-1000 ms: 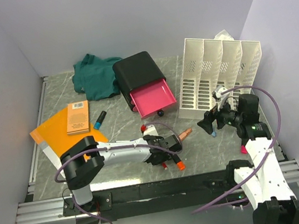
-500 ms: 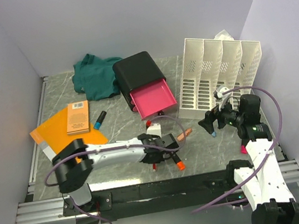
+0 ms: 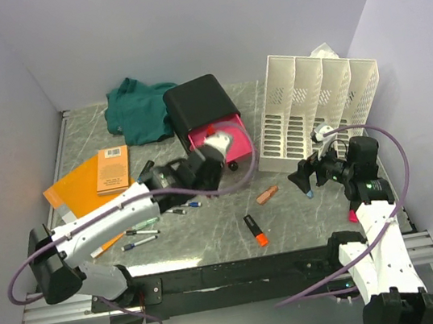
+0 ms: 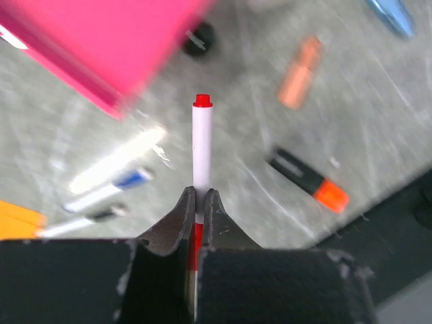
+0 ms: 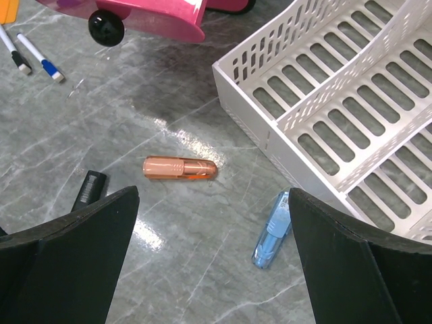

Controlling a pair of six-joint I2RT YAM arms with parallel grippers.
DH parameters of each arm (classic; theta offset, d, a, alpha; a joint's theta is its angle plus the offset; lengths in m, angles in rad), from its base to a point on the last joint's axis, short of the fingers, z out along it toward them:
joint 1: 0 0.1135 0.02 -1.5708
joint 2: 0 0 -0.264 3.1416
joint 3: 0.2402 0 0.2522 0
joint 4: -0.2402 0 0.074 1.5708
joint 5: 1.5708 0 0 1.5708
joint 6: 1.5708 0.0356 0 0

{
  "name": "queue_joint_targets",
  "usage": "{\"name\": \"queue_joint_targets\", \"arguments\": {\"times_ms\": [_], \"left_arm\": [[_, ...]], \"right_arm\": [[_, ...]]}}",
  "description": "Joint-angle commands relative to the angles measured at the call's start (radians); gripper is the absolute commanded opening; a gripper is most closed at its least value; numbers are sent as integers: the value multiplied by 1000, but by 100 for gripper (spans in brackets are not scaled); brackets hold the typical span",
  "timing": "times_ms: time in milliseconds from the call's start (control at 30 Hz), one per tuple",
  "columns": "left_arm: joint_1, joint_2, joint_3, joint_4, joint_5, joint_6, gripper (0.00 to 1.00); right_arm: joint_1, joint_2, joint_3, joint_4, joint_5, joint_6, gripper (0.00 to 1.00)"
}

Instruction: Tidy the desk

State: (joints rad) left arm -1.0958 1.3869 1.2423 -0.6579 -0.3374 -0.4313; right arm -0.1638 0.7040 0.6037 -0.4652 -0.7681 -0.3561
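Desk (image 3: 306,218): a grey-green marble top is seen under the whole work area, with a black rail at its front edge and small clutter scattered over it. A black drawer box (image 3: 196,104) is set at back centre, its pink drawer (image 4: 88,40) projecting toward the front edge.

Left hand (image 4: 199,197) is clenched on a white marker (image 4: 202,142), red cap outward, carried above the desk just in front of the drawer. The marker's long axis is aligned with the fingers; the drawer lies ahead and to the left of its tip. The left arm is judged the nearer to the drawer.

Right hand (image 5: 216,270) is spread wide, nothing grasped, hung at the right of the desk's middle depth over a copper tube (image 5: 180,168) and a blue pen (image 5: 271,229), beside the white file rack (image 5: 337,101).
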Motion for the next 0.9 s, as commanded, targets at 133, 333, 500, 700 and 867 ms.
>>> {"name": "queue_joint_targets", "arguments": {"times_ms": [133,333,500,700,867], "left_arm": [[218,96,218,92,142,318,3],[280,251,339,112,156,396,7],[287,391,450,116,146,421,16],[289,446,503,138,97,408,64],[289,379,522,158,115,349,83]], "right_arm": [[-16,-17,34,14,-10,-4,100],[-22,-12,33,14,-17,-7,100],[-23,-3,36,10,-20,-9,100],[-33,-5,38,-7,-51,-29,100],[-33,-9,38,-36,-140,-89,100]]}}
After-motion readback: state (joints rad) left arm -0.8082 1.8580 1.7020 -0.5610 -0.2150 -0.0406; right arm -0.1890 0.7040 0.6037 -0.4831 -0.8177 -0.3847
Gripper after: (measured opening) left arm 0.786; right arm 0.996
